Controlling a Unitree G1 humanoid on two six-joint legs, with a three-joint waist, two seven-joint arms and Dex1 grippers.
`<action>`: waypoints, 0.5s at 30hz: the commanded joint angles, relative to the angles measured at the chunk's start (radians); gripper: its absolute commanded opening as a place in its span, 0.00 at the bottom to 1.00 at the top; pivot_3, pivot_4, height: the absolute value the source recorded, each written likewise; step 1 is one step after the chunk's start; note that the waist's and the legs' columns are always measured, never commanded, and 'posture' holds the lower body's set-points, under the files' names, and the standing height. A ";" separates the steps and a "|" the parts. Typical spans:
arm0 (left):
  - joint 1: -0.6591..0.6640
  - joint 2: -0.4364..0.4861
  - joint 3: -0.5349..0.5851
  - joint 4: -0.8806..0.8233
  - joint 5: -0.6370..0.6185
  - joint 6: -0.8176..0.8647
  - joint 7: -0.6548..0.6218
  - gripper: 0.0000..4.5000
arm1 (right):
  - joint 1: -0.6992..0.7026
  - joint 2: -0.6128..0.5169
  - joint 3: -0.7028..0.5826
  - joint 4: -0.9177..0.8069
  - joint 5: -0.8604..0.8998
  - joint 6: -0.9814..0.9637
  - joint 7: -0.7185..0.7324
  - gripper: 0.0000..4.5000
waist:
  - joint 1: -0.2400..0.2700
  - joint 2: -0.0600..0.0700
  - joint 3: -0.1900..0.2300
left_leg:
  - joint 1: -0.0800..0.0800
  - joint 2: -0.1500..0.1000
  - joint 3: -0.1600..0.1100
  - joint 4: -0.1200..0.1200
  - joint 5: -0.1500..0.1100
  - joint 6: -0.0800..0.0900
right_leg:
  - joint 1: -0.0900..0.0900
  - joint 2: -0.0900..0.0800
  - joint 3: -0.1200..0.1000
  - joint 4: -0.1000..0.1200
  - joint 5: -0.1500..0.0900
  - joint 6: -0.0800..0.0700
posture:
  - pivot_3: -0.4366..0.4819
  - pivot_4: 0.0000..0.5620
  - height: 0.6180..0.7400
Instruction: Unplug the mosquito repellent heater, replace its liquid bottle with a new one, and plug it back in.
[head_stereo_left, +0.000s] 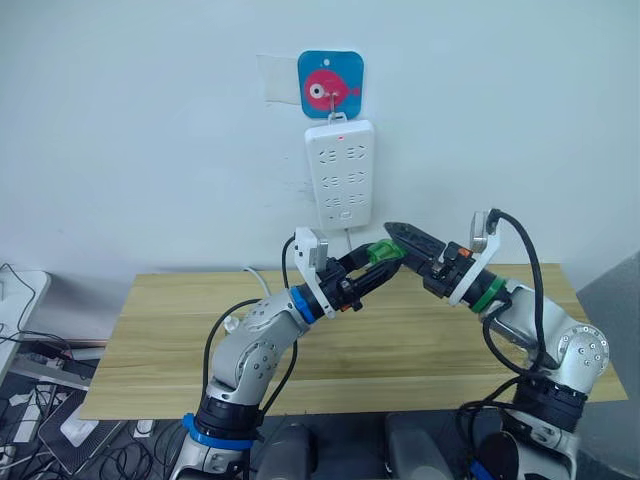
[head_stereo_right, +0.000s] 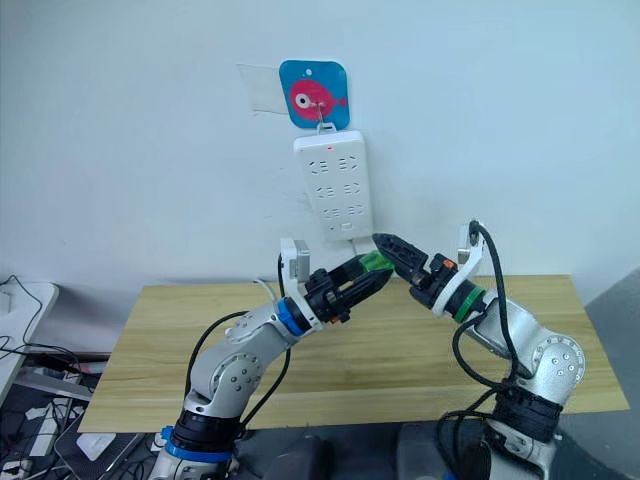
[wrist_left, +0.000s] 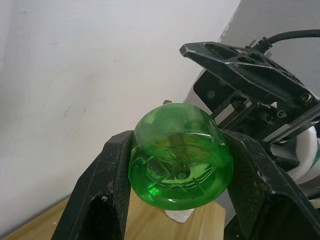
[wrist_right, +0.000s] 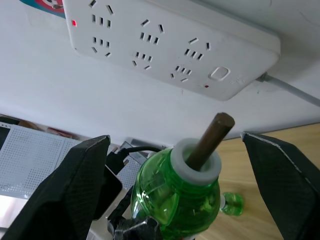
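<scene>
- Between the left gripper (wrist_left: 175, 200) jaws sits a green liquid bottle (wrist_left: 180, 160), clamped at its base; light, slick plastic, likely crushable
- Right gripper (wrist_right: 175, 195) jaws spread wide around its wick (wrist_right: 210, 140) neck, the better hold

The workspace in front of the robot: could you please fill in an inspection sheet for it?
Surface: wooden table, mostly bare.
Job's things: green liquid bottle with brown wick, held in the air; second green liquid bottle on the table; heater not identified.
Clutter: a white piece on the table.
Grippers: left gripper shut on the bottle; right gripper open, jaws either side of the bottle's neck.
Cables: power strip lead runs down the wall.
Surroundings: fish hook plate above the strip.
</scene>
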 joint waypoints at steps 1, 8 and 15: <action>-0.003 -0.005 0.001 -0.040 0.005 -0.020 -0.002 0.50 | 0.021 -0.059 0.085 -0.034 0.117 -0.126 -0.034 0.79 | 0.000 0.000 0.000 | 0.000 0.000 0.000 0.000 0.000 0.000 | 0.000 0.001 0.000 0.000 0.000 0.000 | 0.43 0.32 1.00; 0.008 -0.001 -0.009 -0.050 0.004 -0.017 -0.014 0.50 | 0.058 -0.155 0.194 -0.064 0.166 -0.266 -0.019 0.23 | 0.000 0.000 0.000 | 0.000 0.001 0.000 0.000 0.000 0.000 | 0.000 0.002 0.000 -0.001 0.000 0.000 | 0.42 0.32 1.00; 0.011 0.005 -0.020 -0.050 0.014 -0.022 -0.028 0.50 | 0.070 -0.201 0.246 -0.087 0.166 -0.324 0.029 0.19 | 0.000 0.000 0.000 | 0.000 0.001 0.000 0.000 0.000 0.000 | 0.000 0.002 0.000 -0.001 0.000 0.000 | 0.41 0.32 1.00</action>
